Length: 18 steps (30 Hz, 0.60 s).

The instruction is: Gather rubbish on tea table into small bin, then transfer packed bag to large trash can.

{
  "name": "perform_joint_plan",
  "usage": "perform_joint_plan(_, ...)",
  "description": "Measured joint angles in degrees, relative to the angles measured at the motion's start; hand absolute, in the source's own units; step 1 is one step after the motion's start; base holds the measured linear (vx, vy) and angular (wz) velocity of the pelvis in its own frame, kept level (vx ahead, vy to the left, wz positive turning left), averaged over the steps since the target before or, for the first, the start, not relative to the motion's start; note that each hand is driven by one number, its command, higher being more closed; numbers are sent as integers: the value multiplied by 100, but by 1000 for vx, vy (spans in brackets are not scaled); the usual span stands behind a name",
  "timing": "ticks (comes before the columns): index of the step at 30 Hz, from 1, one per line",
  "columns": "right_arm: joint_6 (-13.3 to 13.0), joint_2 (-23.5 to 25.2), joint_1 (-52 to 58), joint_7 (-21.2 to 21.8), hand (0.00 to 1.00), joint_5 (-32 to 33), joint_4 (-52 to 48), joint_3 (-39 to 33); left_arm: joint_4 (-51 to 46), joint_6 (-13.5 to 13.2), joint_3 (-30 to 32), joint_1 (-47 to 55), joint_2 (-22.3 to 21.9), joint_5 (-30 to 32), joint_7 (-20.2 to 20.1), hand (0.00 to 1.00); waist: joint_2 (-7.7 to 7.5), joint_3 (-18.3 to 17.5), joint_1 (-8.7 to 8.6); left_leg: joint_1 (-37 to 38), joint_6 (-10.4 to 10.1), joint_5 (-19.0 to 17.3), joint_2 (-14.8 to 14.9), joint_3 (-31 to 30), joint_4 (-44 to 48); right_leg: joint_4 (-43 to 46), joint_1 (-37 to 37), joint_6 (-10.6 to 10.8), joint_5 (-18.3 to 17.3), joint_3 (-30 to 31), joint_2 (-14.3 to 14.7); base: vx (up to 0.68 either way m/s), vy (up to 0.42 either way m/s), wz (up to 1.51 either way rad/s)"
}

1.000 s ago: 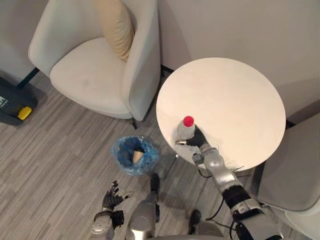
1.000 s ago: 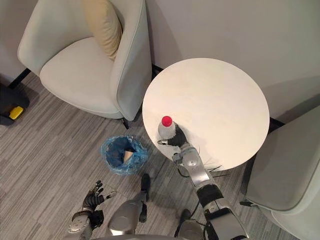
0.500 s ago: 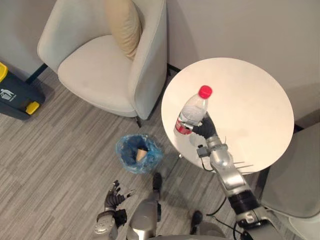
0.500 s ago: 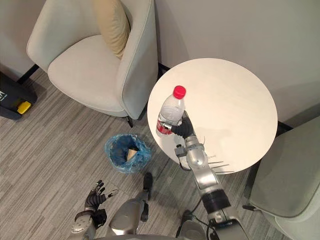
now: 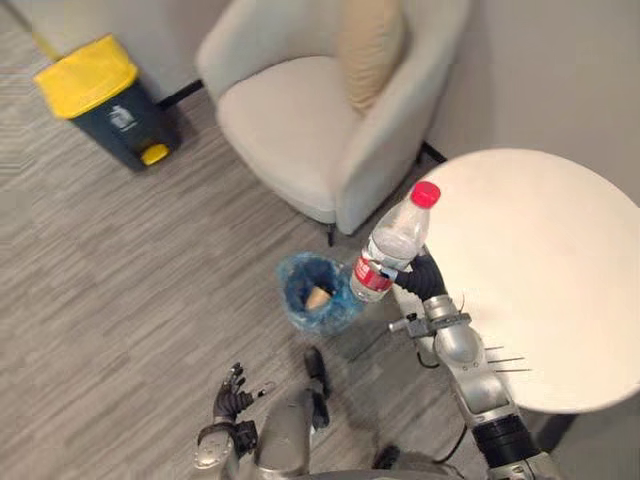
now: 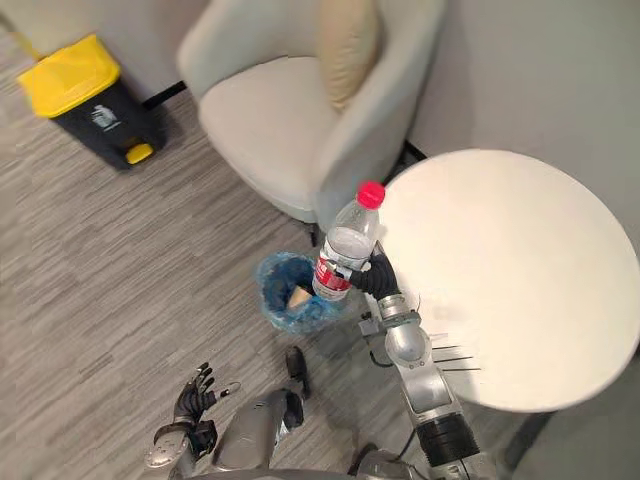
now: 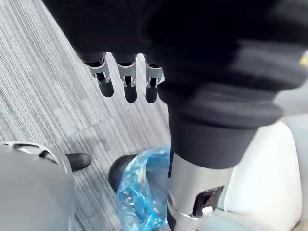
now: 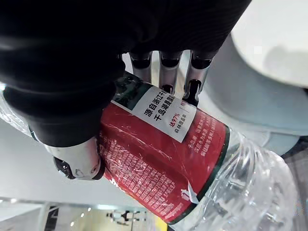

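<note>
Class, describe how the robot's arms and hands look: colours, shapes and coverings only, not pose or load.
The right arm is silver-grey, built of rounded segments, with a black band further back. The left hand and right hand each wear a dark ribbed cover over back and wrist. The fingers are slim silver bars ending in dark tips.
</note>
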Motion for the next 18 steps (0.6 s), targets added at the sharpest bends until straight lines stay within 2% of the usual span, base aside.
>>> perform_joint_plan(1,1,52,-5,0,100,-4,2,1,50,0,-5,-2,5,28,-4,0,-11,-7,6,9,15,-90,-32,-31,105,68,40,40,22,-1,-44,135,118,36)
perform_joint_plan(2,1,120,-4,7,100,-14,8,26,117,1,-23,37,3,66,-4,0,-9,-13,10,32,46,-335,-55,-62,379,390,58,69,39,7,-160,135,150,16)
perform_joint_plan(4,3,211,-5,16,100,-14,42,108,178,-17,-31,89,27,111,-11,0,30,-45,-12,29,88,-682,-44,-116,797,1427,-213,147,112,35,-489,144,175,8)
perform_joint_plan(5,2,227,-3,24,100,-12,79,147,272,-20,-37,84,77,147,-12,0,41,-69,-62,52,115,-866,-67,-223,952,2419,-579,-60,324,186,-782,149,186,15)
perform_joint_plan(6,2,210,1,26,100,-13,207,147,345,-10,-99,64,144,188,-7,0,49,-70,-112,138,83,-980,-94,-310,979,3321,-1042,-385,327,681,-903,180,211,25)
perform_joint_plan(7,15,226,8,28,100,-15,295,161,357,-5,-133,61,159,215,-5,0,52,-69,-163,187,91,-998,-122,-392,973,3560,-1239,-454,135,952,-829,152,163,56)
perform_joint_plan(8,43,273,33,41,100,-13,431,239,395,-6,-179,58,190,271,-5,0,73,-60,-231,297,101,-1009,-185,-585,914,3681,-1562,-438,-178,1436,-624,182,169,77)
perform_joint_plan(9,65,230,84,63,100,-14,466,308,459,-2,-197,10,220,277,-5,0,81,-55,-276,397,79,-1027,-260,-727,845,3525,-1876,-395,-348,1812,-427,142,113,83)
perform_joint_plan(10,65,184,100,87,100,-20,467,341,475,-2,-212,-16,218,278,-4,0,82,-55,-287,425,78,-1028,-300,-798,828,3364,-2017,-328,-394,1976,-352,152,86,89)
perform_joint_plan(12,65,115,103,151,100,-44,477,509,527,-7,-245,-137,211,276,-3,0,86,-53,-356,424,47,-1010,-460,-1102,811,2502,-2414,-224,-394,2459,-121,119,-8,99)
perform_joint_plan(14,65,59,119,234,100,-118,553,602,552,-20,-349,-232,260,274,-2,0,96,-44,-359,361,4,-1020,-601,-1379,923,1665,-2539,-80,-209,2639,-27,80,-62,106)
perform_joint_plan(16,55,-53,-55,270,100,-279,813,624,552,-43,-371,-411,275,272,3,0,146,23,-338,-57,-111,-1302,-694,-1684,1591,1504,-2644,-138,449,2580,-71,47,-127,104)
perform_joint_plan(18,81,-154,-449,261,100,-415,1087,775,553,-62,-346,-481,267,264,21,0,277,156,-227,-384,-164,-1368,-590,-1744,1843,1616,-2876,-168,462,2515,10,16,-107,21)
